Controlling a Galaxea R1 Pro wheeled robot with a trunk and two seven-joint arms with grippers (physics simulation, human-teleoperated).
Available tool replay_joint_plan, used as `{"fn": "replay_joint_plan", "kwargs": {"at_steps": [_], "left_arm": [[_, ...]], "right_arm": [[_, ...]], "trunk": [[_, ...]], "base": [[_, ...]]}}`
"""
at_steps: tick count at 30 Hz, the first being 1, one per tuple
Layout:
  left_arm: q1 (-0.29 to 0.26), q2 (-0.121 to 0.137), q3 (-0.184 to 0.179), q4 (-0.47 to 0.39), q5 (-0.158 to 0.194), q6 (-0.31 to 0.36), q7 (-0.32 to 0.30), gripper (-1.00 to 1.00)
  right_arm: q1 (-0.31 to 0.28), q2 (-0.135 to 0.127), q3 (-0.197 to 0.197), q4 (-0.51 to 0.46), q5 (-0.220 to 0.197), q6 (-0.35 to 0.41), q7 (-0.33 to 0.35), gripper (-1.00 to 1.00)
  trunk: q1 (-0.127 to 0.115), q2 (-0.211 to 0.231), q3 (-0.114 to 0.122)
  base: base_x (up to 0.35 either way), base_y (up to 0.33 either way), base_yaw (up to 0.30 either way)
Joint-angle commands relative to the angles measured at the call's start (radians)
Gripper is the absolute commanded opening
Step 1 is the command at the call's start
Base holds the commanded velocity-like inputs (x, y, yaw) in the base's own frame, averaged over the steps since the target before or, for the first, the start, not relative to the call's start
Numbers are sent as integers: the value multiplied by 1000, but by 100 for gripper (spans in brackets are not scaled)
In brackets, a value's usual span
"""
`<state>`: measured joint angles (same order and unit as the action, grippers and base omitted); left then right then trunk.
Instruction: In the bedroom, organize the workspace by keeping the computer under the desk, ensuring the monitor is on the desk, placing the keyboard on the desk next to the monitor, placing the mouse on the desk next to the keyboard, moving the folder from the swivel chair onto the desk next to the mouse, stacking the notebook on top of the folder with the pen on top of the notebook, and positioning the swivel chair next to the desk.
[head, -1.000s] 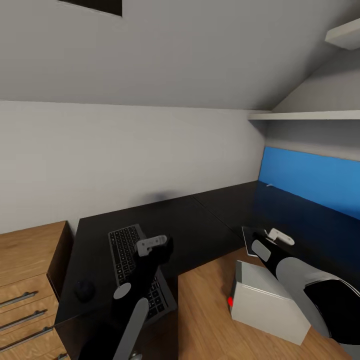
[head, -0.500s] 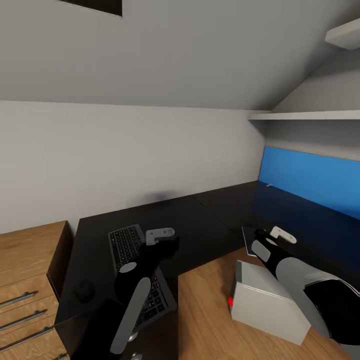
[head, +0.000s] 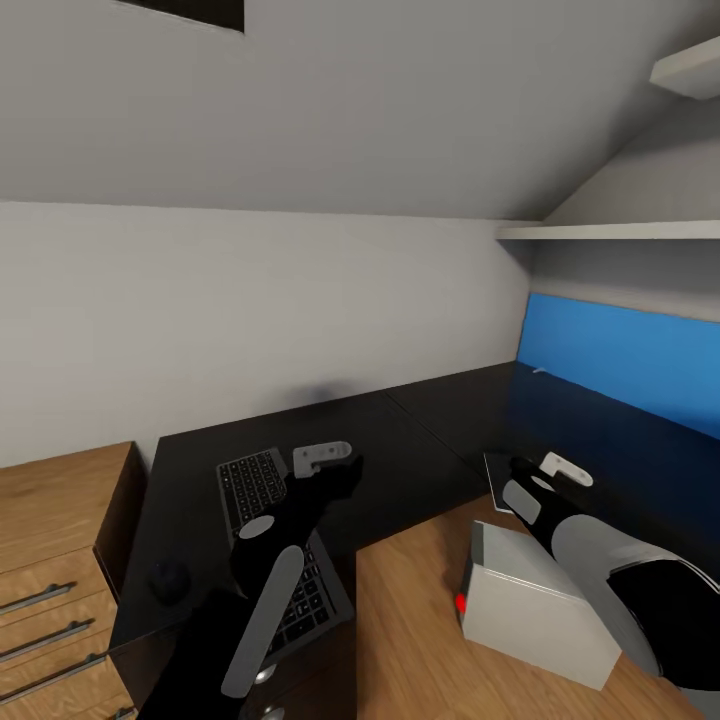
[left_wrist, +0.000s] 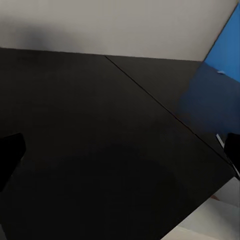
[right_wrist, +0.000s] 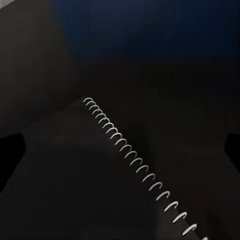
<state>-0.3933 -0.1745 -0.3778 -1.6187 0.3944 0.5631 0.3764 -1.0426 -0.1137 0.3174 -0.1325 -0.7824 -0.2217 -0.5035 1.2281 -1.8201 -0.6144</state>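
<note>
Presently the left gripper (head: 322, 458) hovers above the matt black L-shaped desk (head: 400, 450), just beside the slim black keyboard (head: 275, 540) at 8 o'clock; the right gripper (head: 560, 470) hangs over the dark spiral-bound notebook (right_wrist: 100, 185). Jaw states: cannot tell. Risk: the notebook, near the desk edge, could be nudged off.

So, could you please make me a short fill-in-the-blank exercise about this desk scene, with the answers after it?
1. The keyboard lies on the black ____.
2. The light on the front of the grey computer is ____.
3. The computer stands on the wooden ____.
4. The binding of the dark notebook in the right wrist view is a white ____.

Missing words: desk; red; floor; spiral
</note>
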Motion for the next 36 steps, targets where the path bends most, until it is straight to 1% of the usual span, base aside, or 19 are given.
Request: {"fn": "replay_joint_plan", "kwargs": {"at_steps": [1, 5, 10, 18, 25, 36], "left_arm": [[-1, 0, -1, -1, 10, 2, 9, 100], [-1, 0, -2, -1, 11, -1, 10, 100], [-1, 0, -7, 0, 11, -6, 14, 100], [-1, 0, -7, 0, 11, -8, 11, 100], [-1, 0, -26, 0, 11, -24, 15, 100], [-1, 0, -32, 0, 11, -33, 18, 100]], "right_arm": [[-1, -1, 8, 0, -11, -4, -3, 100], [-1, -1, 8, 0, -11, -4, -3, 100], [-1, -1, 8, 3, -11, -4, -3, 100], [-1, -1, 8, 4, -11, -4, -3, 100], [-1, -1, 8, 4, -11, -3, -2, 100], [6, 0, 11, 6, -11, 1, 9, 100]], "trunk": [[0, -1, -1], [0, -1, -1], [0, -1, -1], [0, -1, -1], [0, -1, -1], [0, -1, -1]], "base": [[0, 0, 0], [0, 0, 0], [142, -167, 0], [36, -39, 0], [151, -141, 0], [45, -28, 0]]}}
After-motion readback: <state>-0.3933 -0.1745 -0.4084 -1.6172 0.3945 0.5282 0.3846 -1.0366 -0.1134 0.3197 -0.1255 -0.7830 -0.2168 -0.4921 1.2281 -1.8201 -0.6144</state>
